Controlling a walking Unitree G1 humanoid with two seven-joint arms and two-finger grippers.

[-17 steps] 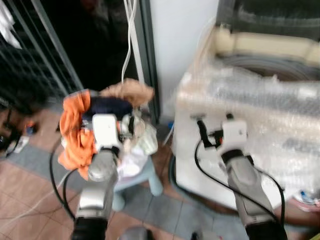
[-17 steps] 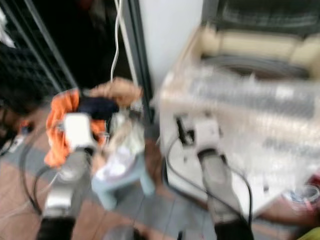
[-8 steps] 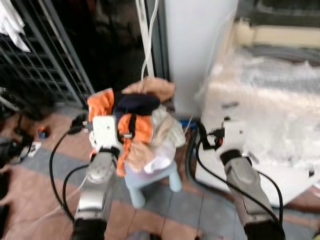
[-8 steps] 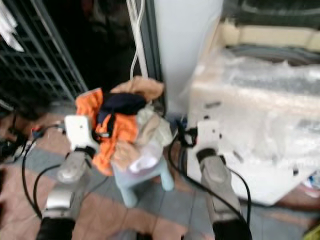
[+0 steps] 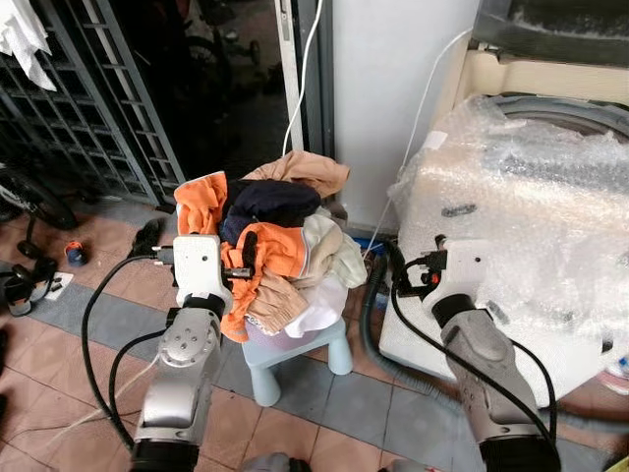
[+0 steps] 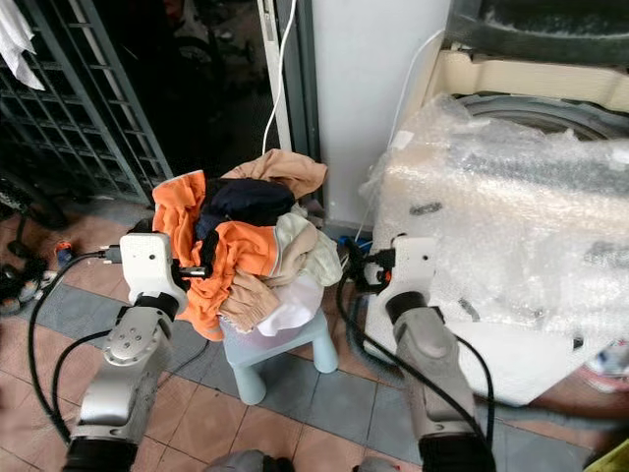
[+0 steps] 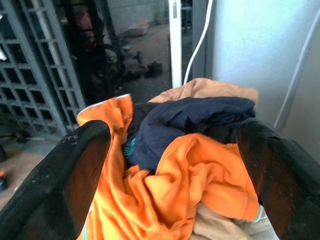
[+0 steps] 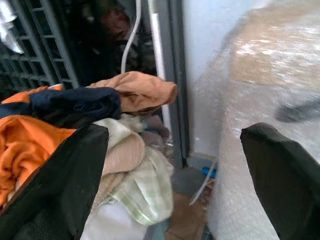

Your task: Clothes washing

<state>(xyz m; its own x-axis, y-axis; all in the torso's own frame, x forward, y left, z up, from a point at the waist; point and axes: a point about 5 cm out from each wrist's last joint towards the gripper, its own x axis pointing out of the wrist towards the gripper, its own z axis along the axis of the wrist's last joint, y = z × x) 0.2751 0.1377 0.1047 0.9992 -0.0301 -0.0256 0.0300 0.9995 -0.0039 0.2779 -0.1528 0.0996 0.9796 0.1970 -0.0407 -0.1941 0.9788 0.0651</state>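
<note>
Two grippers apart | left gripper [image 7: 170, 165] at clothes pile [image 5: 270, 251] | right gripper [image 8: 175, 170] beside washer [image 5: 531, 206]

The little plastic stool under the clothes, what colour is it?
Pale blue plastic stool, clearest in the left eye view.

One pile of clothes [image 5: 270, 251], one stool [image 5: 295, 349], one bubble-wrapped washing machine [image 5: 531, 206], two claws.
</note>
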